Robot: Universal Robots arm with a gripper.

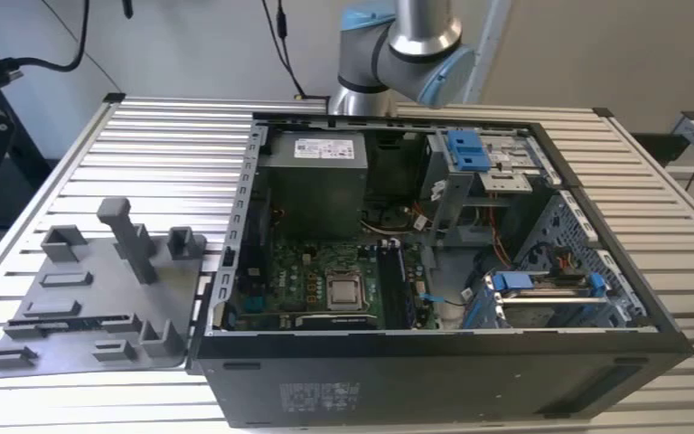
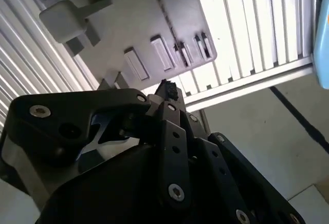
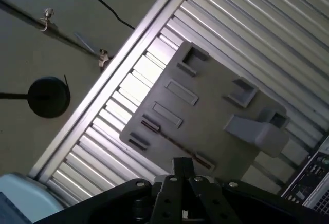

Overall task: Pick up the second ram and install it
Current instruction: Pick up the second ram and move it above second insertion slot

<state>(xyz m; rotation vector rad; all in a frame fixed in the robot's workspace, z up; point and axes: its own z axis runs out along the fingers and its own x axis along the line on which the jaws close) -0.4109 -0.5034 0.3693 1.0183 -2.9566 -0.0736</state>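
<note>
The second ram (image 3: 172, 142) is a thin dark stick standing on edge in the long slot of the gray tray (image 3: 216, 100). In the exterior view the second ram (image 1: 72, 320) lies near the tray's (image 1: 76, 280) front edge, on the exterior view's left. The stick (image 2: 165, 16) also appears as a dark line across the tray (image 2: 133, 8) in the second wrist view. My gripper (image 3: 182, 166) hangs well above the tray, its black fingers closed together with nothing between them. The gripper (image 2: 167, 88) is apart from the stick.
An open computer case (image 1: 444, 348) lies on the slatted metal table (image 1: 142, 145), with the motherboard (image 1: 323, 280) and its dark memory slots (image 1: 393, 282) beside the processor socket. Blue drive brackets (image 1: 540, 282) fill the case's right side. The tray's tall post (image 1: 124, 235) stands upright.
</note>
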